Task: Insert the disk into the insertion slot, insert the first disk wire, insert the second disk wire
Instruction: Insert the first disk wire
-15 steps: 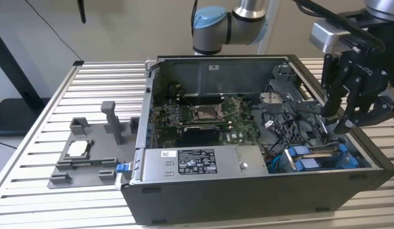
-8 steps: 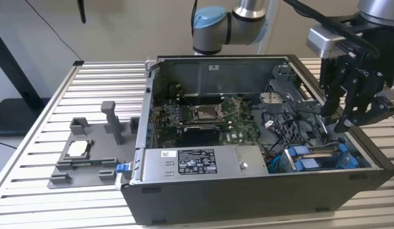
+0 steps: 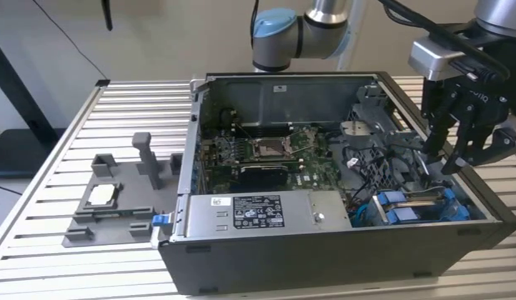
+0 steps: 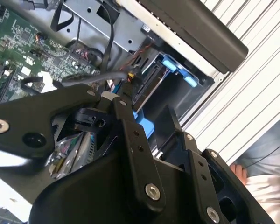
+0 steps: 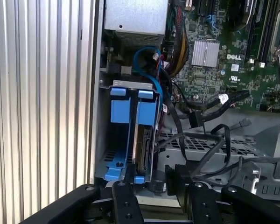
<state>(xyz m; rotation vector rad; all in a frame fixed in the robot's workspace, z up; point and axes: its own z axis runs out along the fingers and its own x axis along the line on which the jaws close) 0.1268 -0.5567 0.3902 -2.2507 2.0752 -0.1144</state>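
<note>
Just below the end effector (image 3: 442, 161), the disk (image 5: 143, 148) sits in the insertion slot (image 5: 126, 84) inside the computer case (image 3: 325, 256). Its jaws stand apart, holding nothing.

Lab: open computer case (image 3: 325, 256), slatted metal table (image 3: 133, 106).

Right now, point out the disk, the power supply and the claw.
the disk (image 5: 143, 148): first wrist view, its connector edge.
the power supply (image 3: 256, 212): exterior view, its label.
the claw (image 3: 440, 160): exterior view, midway between its fingertips.
</note>
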